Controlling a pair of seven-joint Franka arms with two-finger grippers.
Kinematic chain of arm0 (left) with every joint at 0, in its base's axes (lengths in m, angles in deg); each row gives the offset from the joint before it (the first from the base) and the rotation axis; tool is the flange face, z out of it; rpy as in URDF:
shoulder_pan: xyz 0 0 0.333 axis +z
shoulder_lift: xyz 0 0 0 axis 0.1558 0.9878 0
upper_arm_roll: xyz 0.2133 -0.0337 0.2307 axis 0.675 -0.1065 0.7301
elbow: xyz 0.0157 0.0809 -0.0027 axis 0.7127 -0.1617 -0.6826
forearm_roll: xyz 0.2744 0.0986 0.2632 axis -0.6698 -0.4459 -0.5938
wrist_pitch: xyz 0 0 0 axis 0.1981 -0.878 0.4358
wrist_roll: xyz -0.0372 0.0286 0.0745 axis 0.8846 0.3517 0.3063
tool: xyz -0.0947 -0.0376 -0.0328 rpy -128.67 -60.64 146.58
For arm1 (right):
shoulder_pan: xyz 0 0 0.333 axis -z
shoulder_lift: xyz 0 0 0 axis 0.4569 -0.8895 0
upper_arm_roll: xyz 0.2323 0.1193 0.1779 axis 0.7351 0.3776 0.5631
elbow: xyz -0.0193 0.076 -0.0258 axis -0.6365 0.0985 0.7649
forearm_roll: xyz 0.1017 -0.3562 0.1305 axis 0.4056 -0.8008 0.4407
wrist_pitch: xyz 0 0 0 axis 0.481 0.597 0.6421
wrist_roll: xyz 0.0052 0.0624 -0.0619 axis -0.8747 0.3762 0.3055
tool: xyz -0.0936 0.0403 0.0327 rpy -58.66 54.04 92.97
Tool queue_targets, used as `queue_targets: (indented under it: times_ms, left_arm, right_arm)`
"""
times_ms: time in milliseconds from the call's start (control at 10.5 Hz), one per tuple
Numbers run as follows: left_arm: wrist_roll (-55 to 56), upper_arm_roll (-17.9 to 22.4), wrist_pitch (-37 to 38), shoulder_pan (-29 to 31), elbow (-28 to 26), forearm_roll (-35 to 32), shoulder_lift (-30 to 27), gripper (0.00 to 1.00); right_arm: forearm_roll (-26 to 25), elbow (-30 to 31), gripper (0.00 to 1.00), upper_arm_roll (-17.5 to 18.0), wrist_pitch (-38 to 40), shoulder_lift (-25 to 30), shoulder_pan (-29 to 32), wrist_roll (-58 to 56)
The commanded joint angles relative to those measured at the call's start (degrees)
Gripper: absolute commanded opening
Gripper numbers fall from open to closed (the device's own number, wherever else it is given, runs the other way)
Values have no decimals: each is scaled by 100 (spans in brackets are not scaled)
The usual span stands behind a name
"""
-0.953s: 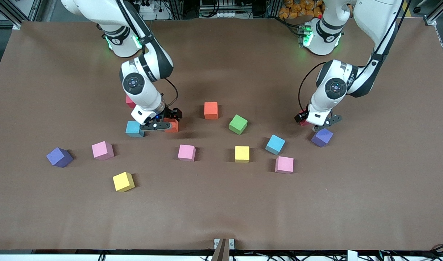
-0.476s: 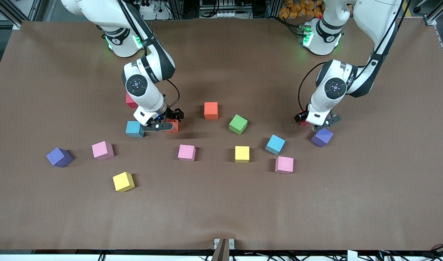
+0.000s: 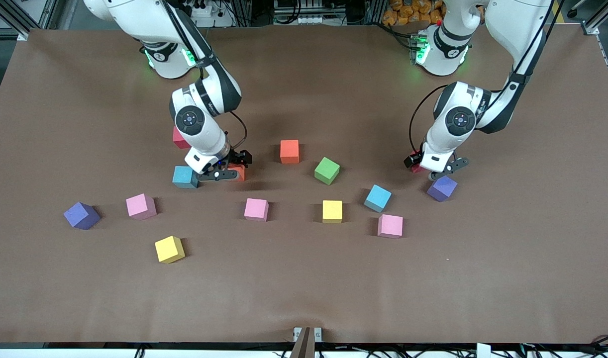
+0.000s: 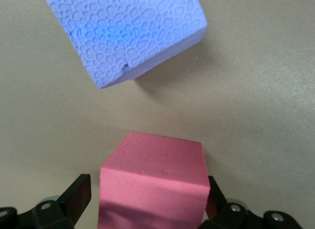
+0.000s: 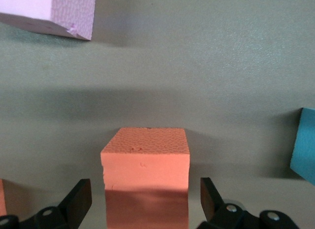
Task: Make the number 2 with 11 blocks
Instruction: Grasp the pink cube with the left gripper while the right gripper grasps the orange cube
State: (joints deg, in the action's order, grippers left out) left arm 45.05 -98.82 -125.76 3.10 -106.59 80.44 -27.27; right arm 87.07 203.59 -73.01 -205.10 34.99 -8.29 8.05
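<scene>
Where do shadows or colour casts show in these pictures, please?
Front view: even light, soft shadows beside each block, such as the green block. Right wrist view: shade darkens the orange block's near face. Left wrist view: a blue tint on the purple block.

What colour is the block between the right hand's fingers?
Orange. The block sits between the right hand's open fingers; clearest in the right wrist view.

Brown table [image 3: 304, 288], 14 scattered cubes on it, 2 purple cubes [image 3: 81, 215]
</scene>
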Motion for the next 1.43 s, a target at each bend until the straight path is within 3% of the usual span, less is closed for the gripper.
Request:
queue_targets:
  times_ms: [0, 191, 286, 667, 953, 1334]
  left_arm:
    - [-16, -26, 63, 24, -115, -163, -169, 100]
    - [-7, -34, 72, 24, -115, -163, -169, 100]
    - [-7, -26, 72, 24, -115, -163, -169, 100]
    - [-16, -26, 72, 24, -106, -163, -160, 100]
    - [10, -34, 72, 33, -80, -163, -195, 100]
    - [-270, -26, 571, 86, 95, -163, -432, 100]
  right_arm:
    - [103, -228, 60, -47, -7, -193, -56, 67]
    - [112, -299, 33, -47, -7, -255, -56, 76]
    - [112, -316, 31, -47, -7, -264, -30, 76]
    - [16, -255, 32, -47, 72, -28, 23, -12]
    - [-1044, -62, 32, -38, 1078, 971, -126, -266]
    - [-1109, 999, 32, -38, 1023, 2221, -1037, -2074]
